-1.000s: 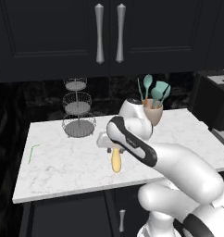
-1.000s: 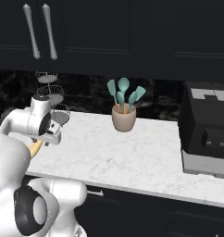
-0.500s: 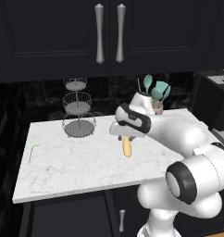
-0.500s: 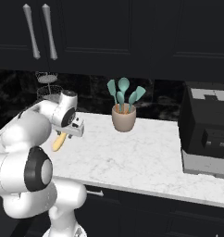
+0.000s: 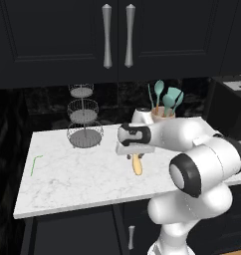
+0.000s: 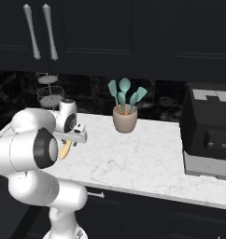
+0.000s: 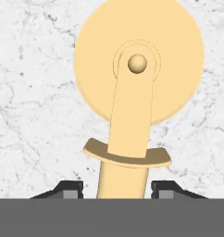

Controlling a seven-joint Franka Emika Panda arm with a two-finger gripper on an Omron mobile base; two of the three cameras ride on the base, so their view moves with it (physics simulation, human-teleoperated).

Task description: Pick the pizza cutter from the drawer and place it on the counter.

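**Now over the marble: cutter in the grip, counter right below**

Right, you've got the pizza cutter pinched between the two fingers of the gripper, pads pressed on either side of its handle. Look down the hand view: the handle runs straight out from the fingers, the round wheel at the far end, white marble counter behind it. So its long axis lines up with the hand. From the left base view the cutter hangs just under the gripper, over the counter in front of the wire stand and the cup of teal utensils. Your call now is straight down and let go. Hard to judge: whether the tip touches the marble. The drawer is something you can make out here, just below the counter edge.
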